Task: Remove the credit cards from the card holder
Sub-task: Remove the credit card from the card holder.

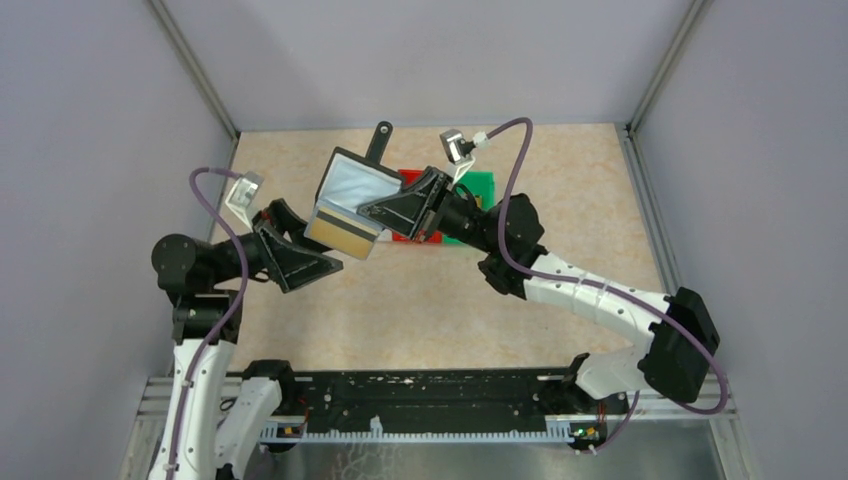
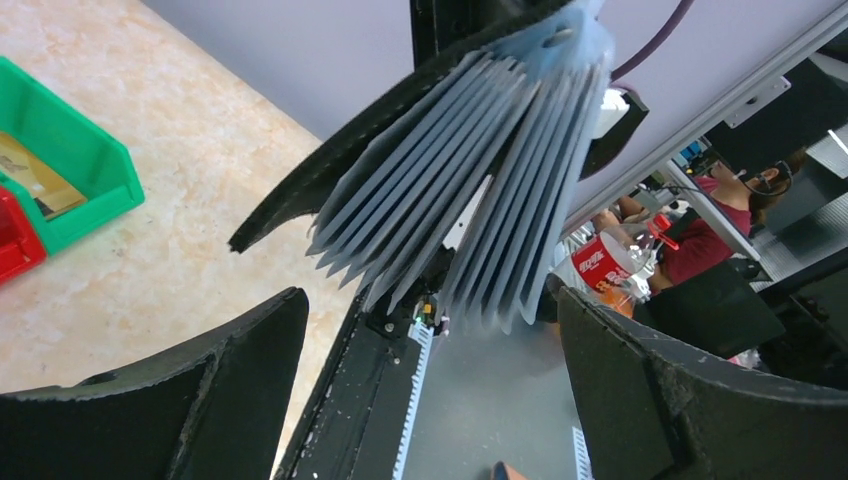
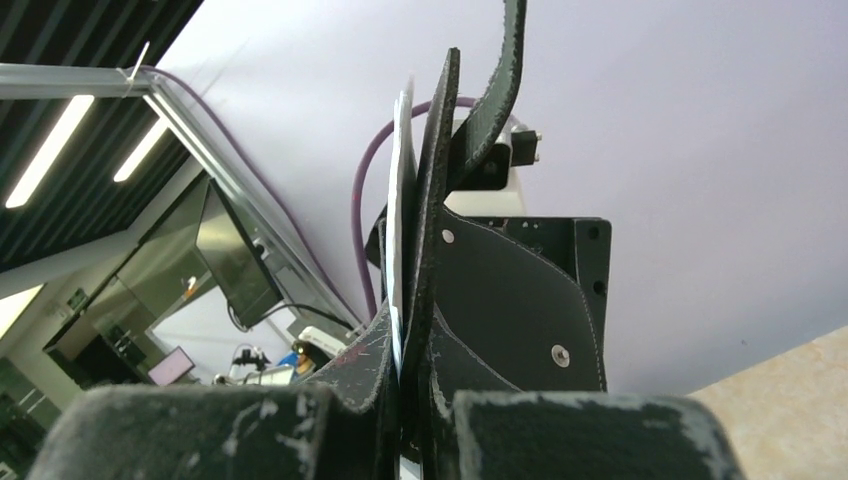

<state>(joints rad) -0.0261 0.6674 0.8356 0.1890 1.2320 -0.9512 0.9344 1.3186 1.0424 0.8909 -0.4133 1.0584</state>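
- A green bin [image 2: 95,165] is being shown at the far part of the bench [image 1: 450,290], with a tan card [image 2: 35,178] lying flat inside it.
- A red bin [image 2: 15,245] is being shown right against the green bin. Its contents cannot be told, as it is being cut off by the frame edge in the left wrist view and largely covered by the right arm from above.
- The card holder [image 1: 358,185] is being held up in the air over the bench, to the left of the bins. It is opened out, with its strap tab [image 1: 381,140] pointing away from the arms.
- Clear sleeves [image 2: 470,190] are being fanned out downward from the holder's black cover.
- A gold card [image 1: 345,230] is being shown at the holder's lower, near edge. Whether it is seated in a sleeve cannot be told.
- White lettering is being shown on a bottle's red label [image 2: 600,262] beyond the bench, but it is too blurred to be read.
- The right hand [image 3: 415,400] is being pressed together on the card holder's edge, with the black cover and pale sleeves being pinched between its fingers.
- The left hand [image 2: 428,305] is being held with its fingers wide apart just under the holder. The sleeve tips are hanging over the gap between them and are not being gripped.
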